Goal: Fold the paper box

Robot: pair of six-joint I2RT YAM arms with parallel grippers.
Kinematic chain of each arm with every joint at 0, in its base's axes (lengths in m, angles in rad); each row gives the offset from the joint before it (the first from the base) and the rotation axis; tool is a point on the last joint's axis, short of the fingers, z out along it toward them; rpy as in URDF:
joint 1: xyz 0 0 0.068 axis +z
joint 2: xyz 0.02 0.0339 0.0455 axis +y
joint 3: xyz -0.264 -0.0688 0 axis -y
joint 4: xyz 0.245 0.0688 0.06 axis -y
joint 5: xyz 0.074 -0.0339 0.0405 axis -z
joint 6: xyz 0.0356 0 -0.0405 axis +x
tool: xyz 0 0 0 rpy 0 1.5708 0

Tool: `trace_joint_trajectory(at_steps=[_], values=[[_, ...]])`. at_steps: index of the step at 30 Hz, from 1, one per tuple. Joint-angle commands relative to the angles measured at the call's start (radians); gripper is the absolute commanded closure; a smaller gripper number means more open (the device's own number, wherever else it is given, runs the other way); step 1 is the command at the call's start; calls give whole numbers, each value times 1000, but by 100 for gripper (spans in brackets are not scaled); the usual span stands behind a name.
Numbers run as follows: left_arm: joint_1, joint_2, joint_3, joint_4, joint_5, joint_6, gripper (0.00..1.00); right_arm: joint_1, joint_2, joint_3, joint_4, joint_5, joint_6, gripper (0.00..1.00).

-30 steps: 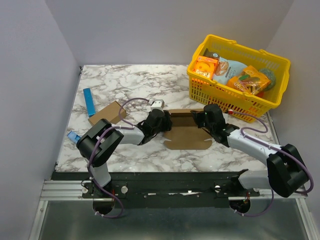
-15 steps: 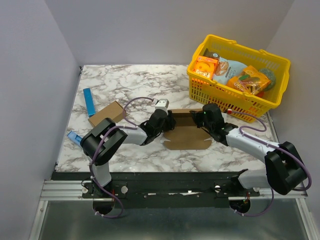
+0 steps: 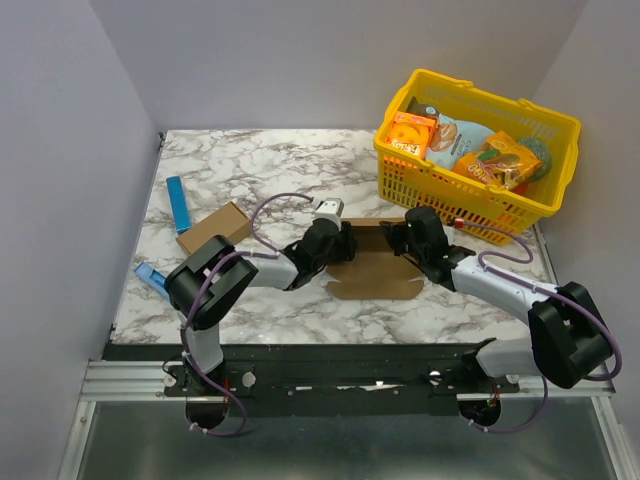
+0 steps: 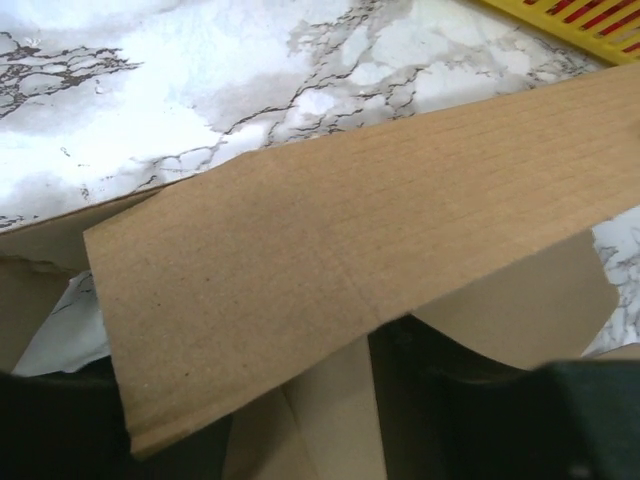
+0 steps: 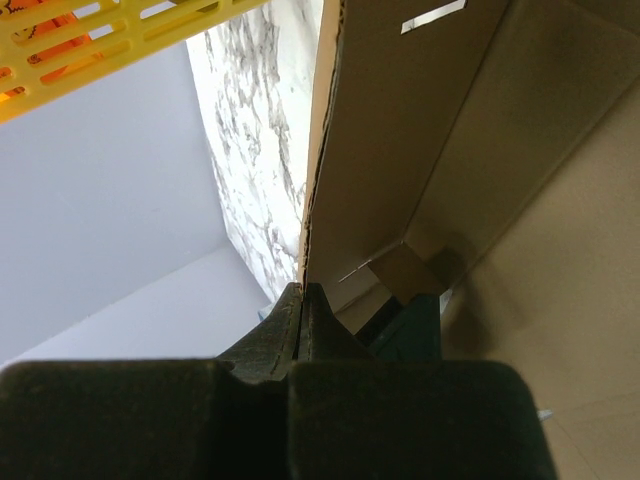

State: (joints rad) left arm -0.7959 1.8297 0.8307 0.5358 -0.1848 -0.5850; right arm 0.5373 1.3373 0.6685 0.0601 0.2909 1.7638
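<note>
The paper box (image 3: 375,272) is a plain brown die-cut sheet lying on the marble table between the arms, with its far panel raised. My right gripper (image 3: 397,238) is at the sheet's far right part. In the right wrist view it (image 5: 304,292) is shut on the thin edge of an upright panel (image 5: 380,150). My left gripper (image 3: 338,243) is at the sheet's left end. In the left wrist view a wide flap (image 4: 330,260) lies across its fingers (image 4: 470,410) and hides most of them. The dark fingers stand apart, with cardboard showing between them.
A yellow basket (image 3: 400,185) with orange snack boxes and bags stands at the back right, close behind the right gripper. Another small brown carton (image 3: 213,226), a blue stick (image 3: 180,204) and a small blue item (image 3: 150,275) lie at the left.
My left gripper has moved to the right, further in under the sheet's left end. The right gripper has stayed pinched on the raised panel.
</note>
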Motion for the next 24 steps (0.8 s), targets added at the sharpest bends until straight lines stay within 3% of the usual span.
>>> trace_joint_trajectory(at_steps=[1, 9, 12, 19, 24], values=[[-16, -142, -45, -2, 21, 82, 35, 10, 17, 3, -39, 4, 13, 99], [-14, -374, -168, -143, 99, 204, 30, 9, 19, -1, -40, 1, 26, 99], [-14, -464, -177, -233, 55, 226, 30, 9, 19, 0, -42, -2, 25, 99], [7, -507, -18, -396, 73, 225, 18, 9, 25, 2, -43, -13, 23, 99], [38, -428, 88, -415, 130, 169, 10, 9, 25, 3, -45, -18, 23, 99]])
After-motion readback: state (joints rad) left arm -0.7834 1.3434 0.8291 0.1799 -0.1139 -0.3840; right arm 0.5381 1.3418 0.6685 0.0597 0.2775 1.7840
